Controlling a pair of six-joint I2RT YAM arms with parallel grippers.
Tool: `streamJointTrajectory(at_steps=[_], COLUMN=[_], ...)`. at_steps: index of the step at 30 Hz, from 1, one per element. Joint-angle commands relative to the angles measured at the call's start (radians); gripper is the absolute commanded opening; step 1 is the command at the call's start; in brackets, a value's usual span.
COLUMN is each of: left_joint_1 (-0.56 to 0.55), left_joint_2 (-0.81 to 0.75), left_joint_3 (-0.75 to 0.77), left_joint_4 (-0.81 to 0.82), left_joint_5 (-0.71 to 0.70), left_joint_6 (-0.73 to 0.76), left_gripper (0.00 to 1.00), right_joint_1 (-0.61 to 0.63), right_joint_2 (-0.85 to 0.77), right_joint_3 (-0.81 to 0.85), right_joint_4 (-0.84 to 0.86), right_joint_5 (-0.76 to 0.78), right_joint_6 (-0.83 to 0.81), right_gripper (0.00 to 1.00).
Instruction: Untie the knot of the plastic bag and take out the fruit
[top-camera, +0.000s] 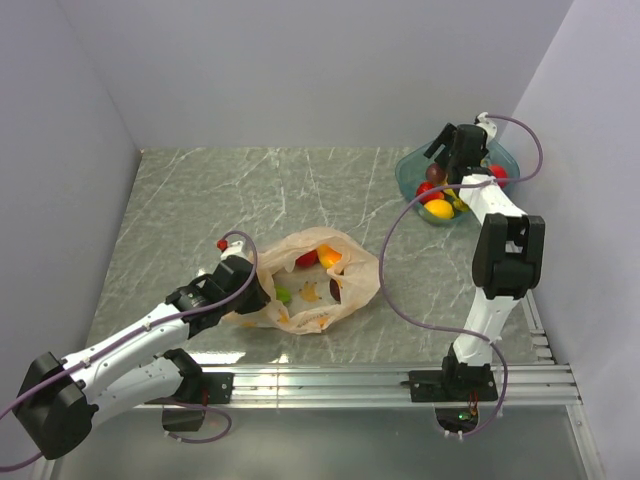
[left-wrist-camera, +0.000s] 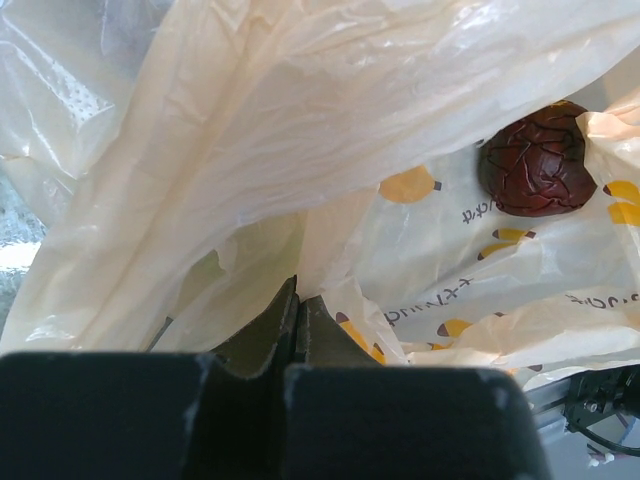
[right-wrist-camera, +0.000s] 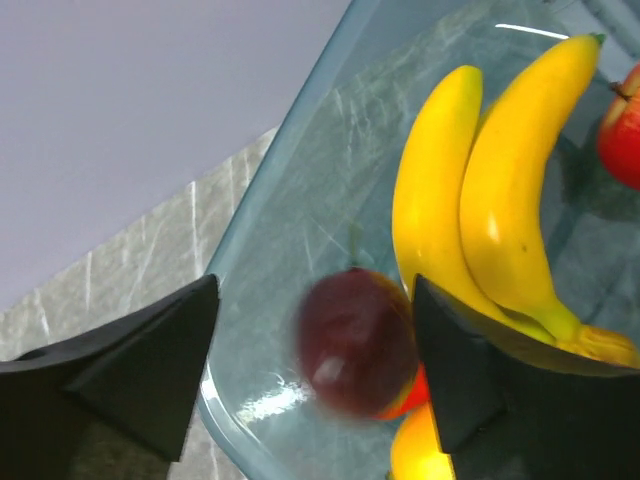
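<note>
The counter is a grey-green stone-look slab with pale veins. Plain lilac-grey walls close it in on the left, far and right sides, and an aluminium rail runs along its near edge, carrying both arm bases.

The plastic bag lies slumped toward the near edge, about midway along it. Its mouth is spread open, and through the thin film show a red fruit, an orange one and a green one. The left gripper lies low at the bag's left edge. In its wrist view its fingers are pressed together with the pale film pinched at their tips. Beyond a fold of printed plastic there sits a dark, wrinkled maroon fruit.

The teal tub stands in the far right corner of the counter. The right gripper hangs over it with its jaws spread wide and gripping nothing. A blurred dark red fruit lies between them, clear of both fingers. Beside it in the tub are two bananas and a red apple.
</note>
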Motion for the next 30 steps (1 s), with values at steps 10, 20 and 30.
streamJointTrajectory(at_steps=[10,20,30], left_joint_1=[-0.005,-0.003,-0.006], left_joint_2=[0.006,-0.023,-0.1], left_joint_3=[-0.005,0.014,0.005], left_joint_4=[0.058,-0.028,-0.189], left_joint_5=[0.011,-0.041,-0.093], left_joint_6=[0.0,-0.031,-0.134], left_gripper=[0.01,0.01,0.0], right_joint_1=[0.039,0.424,0.898], right_joint_2=[-0.188,-0.493,-0.596], right_joint_3=[-0.067,-0.246,-0.418], right_joint_4=[0.026,-0.1,-0.163], right_joint_5=[-0.093,-0.197,-0.427], right_joint_6=[-0.068,-0.382,-0.494], right_gripper=[0.89,0.76,0.64])
